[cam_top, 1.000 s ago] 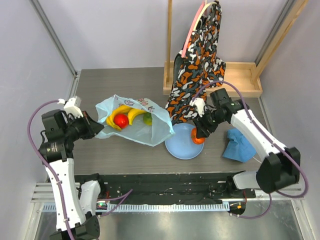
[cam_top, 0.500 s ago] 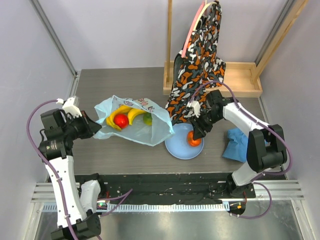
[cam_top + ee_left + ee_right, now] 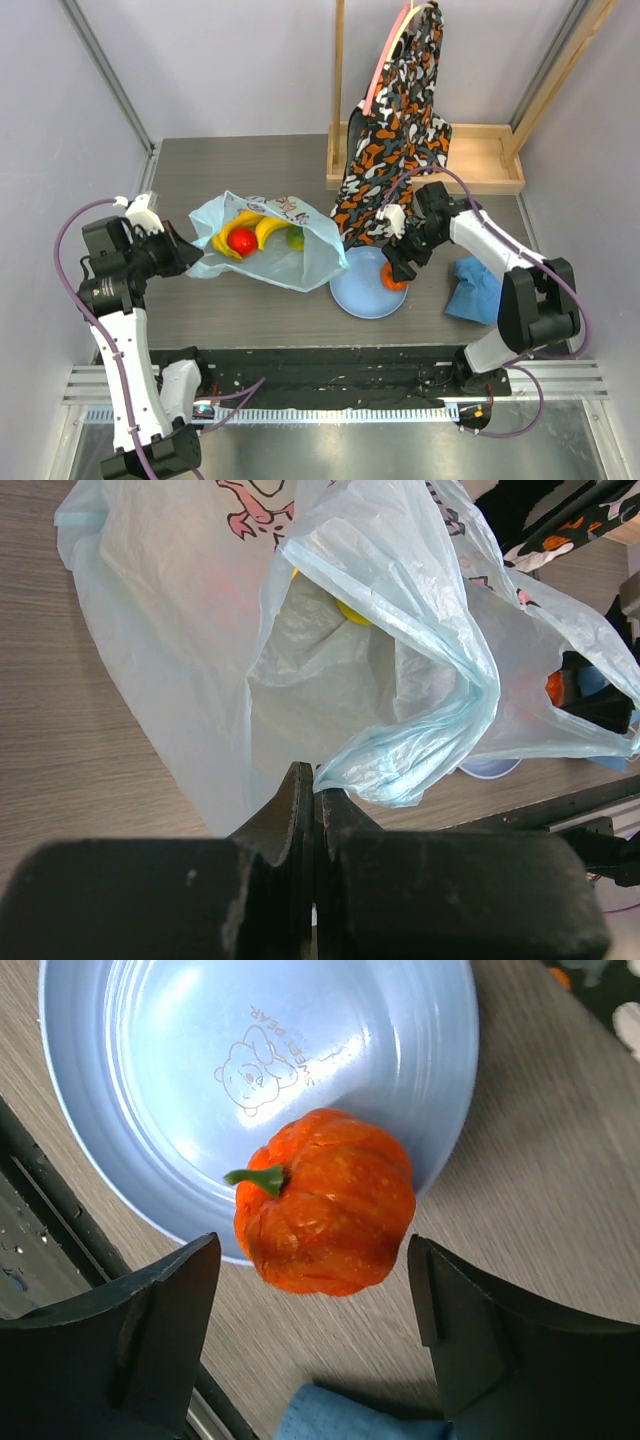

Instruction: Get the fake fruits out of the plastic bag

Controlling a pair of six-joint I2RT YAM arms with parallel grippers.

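From above: one plastic bag (image 3: 300, 262) lies left of one blue plate (image 3: 352, 297), with three fruits inside it: banana bunch (image 3: 245, 224), red fruit (image 3: 241, 240), green fruit (image 3: 295, 238). Left wrist: left gripper (image 3: 315, 802) clenched on the bag's edge. Right wrist: right gripper (image 3: 312, 1298) spread wide either side of the single orange fruit (image 3: 325, 1200) at the plate's edge, not touching it.

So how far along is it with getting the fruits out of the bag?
One of four looks done: the orange ribbed fruit sits at the rim of the pale-blue plate, with the open right gripper straddling it without touching. In hand: the left gripper is shut on the edge of the plastic bag. Left: the banana bunch, red fruit and green fruit are inside the bag.
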